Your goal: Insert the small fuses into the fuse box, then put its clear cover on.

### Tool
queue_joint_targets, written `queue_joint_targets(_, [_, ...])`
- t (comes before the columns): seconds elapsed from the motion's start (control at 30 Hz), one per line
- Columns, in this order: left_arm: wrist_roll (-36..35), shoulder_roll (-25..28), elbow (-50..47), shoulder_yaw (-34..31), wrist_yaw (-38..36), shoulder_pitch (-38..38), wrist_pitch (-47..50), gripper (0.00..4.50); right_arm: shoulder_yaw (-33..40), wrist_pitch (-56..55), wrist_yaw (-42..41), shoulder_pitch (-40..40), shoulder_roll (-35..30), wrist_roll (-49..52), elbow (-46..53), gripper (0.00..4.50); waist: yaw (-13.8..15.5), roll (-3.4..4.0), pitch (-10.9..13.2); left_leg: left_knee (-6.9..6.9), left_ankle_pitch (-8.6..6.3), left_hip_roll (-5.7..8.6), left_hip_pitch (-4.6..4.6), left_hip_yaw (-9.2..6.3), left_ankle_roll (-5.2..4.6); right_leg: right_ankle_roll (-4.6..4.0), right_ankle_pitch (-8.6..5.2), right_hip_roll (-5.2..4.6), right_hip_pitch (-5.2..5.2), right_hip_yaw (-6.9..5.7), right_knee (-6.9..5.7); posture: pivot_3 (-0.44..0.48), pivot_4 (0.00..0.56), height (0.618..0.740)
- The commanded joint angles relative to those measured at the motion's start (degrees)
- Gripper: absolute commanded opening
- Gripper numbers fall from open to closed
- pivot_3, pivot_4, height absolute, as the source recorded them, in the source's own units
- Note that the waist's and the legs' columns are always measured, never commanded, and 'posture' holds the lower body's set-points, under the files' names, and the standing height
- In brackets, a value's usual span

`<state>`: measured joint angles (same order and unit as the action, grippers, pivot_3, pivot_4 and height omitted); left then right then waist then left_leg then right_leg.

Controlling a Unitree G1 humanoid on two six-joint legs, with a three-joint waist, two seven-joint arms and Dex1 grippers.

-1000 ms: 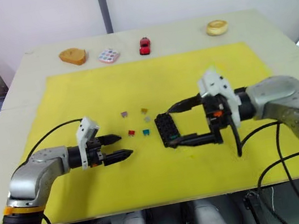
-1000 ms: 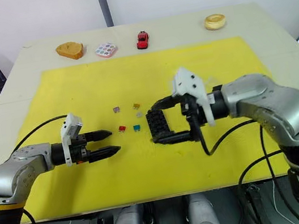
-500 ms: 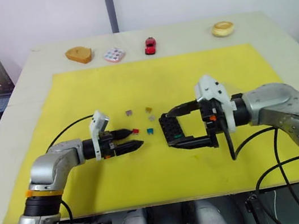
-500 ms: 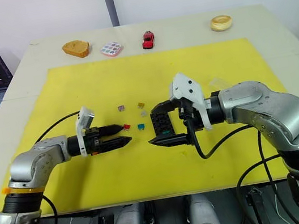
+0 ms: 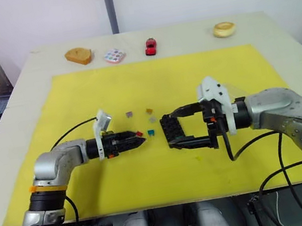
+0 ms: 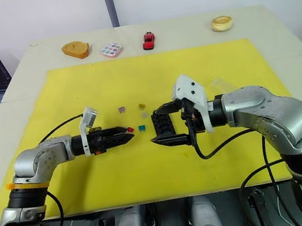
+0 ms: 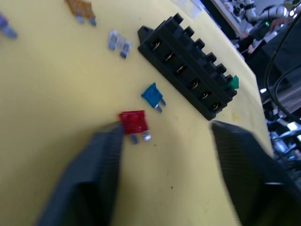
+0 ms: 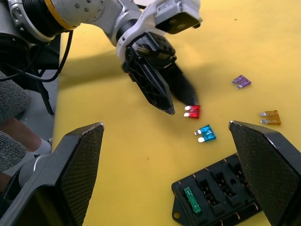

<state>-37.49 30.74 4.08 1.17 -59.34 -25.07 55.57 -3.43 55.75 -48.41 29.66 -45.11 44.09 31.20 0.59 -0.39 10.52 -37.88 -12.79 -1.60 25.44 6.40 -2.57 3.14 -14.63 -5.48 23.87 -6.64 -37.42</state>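
Red fuse [image 7: 133,122] on the yellow mat [image 5: 191,77], mid-bench: the left pincer [image 5: 138,141] has advanced across the mat over the last second and now has its fingers spread to either side of this fuse, one fingertip [image 7: 115,134] touching it, nothing gripped yet. The grasp for the next insertion appears imminent. The right pincer [image 5: 171,128] remains wide open, its fingers hovering above the fuse box [image 5: 171,129], not touching it, near the mat's centre.

Counts: six fuses. One green fuse [image 8: 188,194] sits in a box slot; five lie loose on the mat beside the box: red, teal [image 7: 152,95], grey [image 7: 118,42], tan [image 7: 81,7] and purple [image 8: 241,81]. One fuse box. One clear cover [image 6: 223,84], lying on the mat toward the right edge. Along the bench's far edge: one toy car [image 5: 150,46], one dotted palette [image 5: 114,56], two rounded tan items.
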Motion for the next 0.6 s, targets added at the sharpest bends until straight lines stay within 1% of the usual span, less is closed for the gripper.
queue_joint_targets(0.03, [-1.36,-1.64,0.17,0.1,1.54,1.96,2.63,0.99,1.88,-1.2,0.39,0.74,-0.02,0.15,0.56,4.5,0.05,0.0,0.0,0.0,0.0,0.0,0.0,0.0,0.0,0.0,0.0,0.0,0.0,0.0,0.0,0.0,0.15,0.74])
queue_joint_targets(0.1, [-0.92,-2.18,0.45,-0.17,2.11,2.7,1.91,0.06,1.75,-1.41,0.36,0.87,-0.05,-0.06,0.23,4.5,0.16,0.0,0.0,0.0,0.0,0.01,0.0,0.0,0.0,0.0,0.0,-0.01,-0.02,0.0,0.02,0.0,0.15,0.74])
queue_joint_targets(0.2, [-1.08,-3.06,0.59,-1.48,3.31,3.47,1.68,0.06,1.66,-1.74,0.14,0.86,-0.34,-0.27,-0.15,4.5,0.07,0.02,-0.01,0.0,-0.02,0.01,-0.02,0.0,0.0,-0.03,-0.01,-0.03,-0.06,0.0,0.1,0.0,0.15,0.74])
queue_joint_targets(0.33, [-2.42,-3.89,0.17,-4.76,4.48,4.25,1.1,0.06,1.62,-1.89,-0.34,0.88,-0.69,-0.19,-0.72,4.5,0.08,0.04,-0.02,0.0,-0.04,0.01,-0.02,0.0,0.01,-0.09,-0.05,-0.04,-0.04,0.0,0.1,0.0,0.15,0.74])
queue_joint_targets(0.47, [-3.5,-3.47,-0.81,-6.35,5.54,4.89,1.25,0.06,1.12,-2.09,-1.19,1.28,-0.83,-0.46,-1.72,4.5,-0.03,0.04,-0.02,0.01,-0.04,0.0,-0.01,-0.01,0.02,-0.16,-0.08,-0.05,-0.02,0.01,0.11,0.0,0.15,0.74])
queue_joint_targets(0.6, [-4.05,-2.62,-2.19,-6.56,6.22,5.63,1.45,0.06,0.42,-2.76,-2.17,1.6,-0.96,-1.42,-2.58,4.5,-0.26,0.04,-0.02,0.04,-0.04,-0.01,-0.01,-0.01,0.02,-0.18,-0.09,-0.05,0.01,0.01,0.11,0.0,0.15,0.74])
